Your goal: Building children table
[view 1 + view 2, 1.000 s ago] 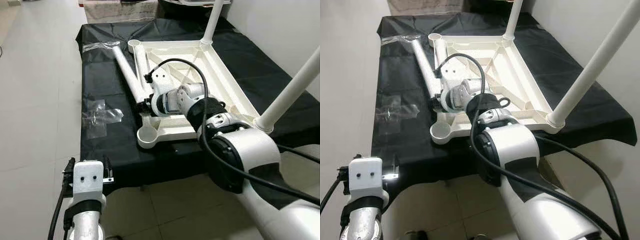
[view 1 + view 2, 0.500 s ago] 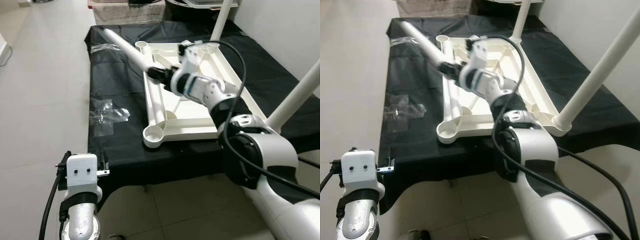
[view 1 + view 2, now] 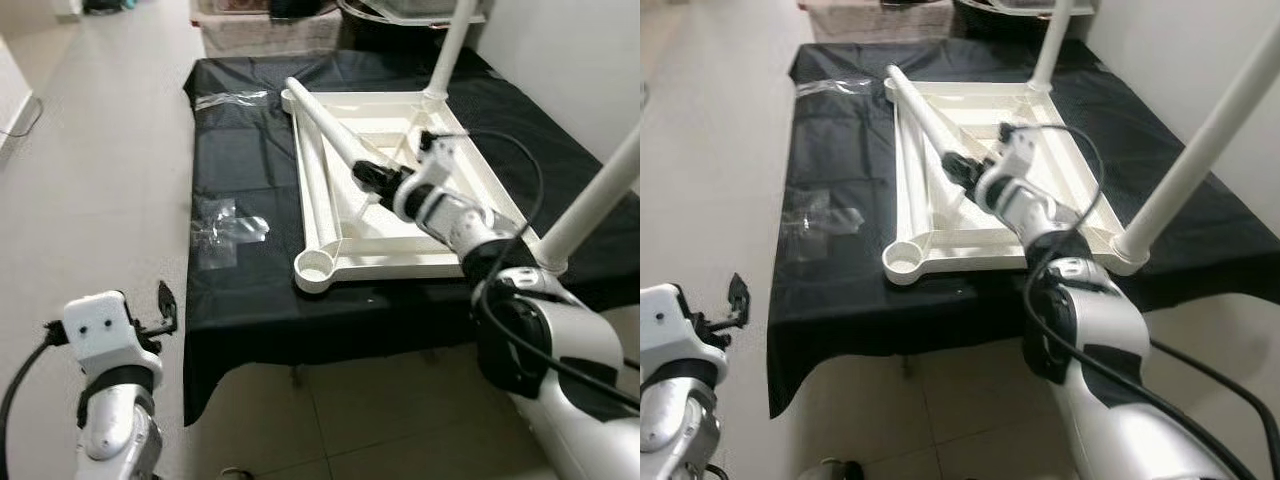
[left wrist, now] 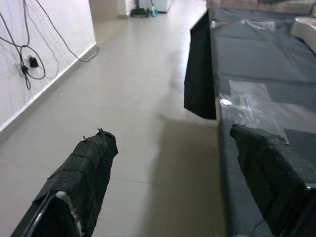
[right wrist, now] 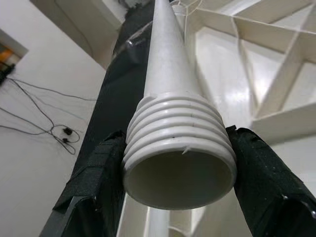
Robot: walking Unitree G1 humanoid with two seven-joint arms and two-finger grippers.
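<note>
A black cloth (image 3: 240,160) covers a low platform, and on it lies the white tabletop (image 3: 470,215) upside down, ribs facing up, with 2 legs (image 3: 590,195) already standing upright at its right-side corners. The right gripper (image 3: 366,174) reaches over the tabletop and pinches a third white leg (image 3: 325,125) near its threaded end (image 5: 180,148), holding it slanted above the frame. The left gripper (image 4: 173,163) hangs beside the platform's near-left corner, fingers spread. Strips of clear tape are stuck on the cloth.
</note>
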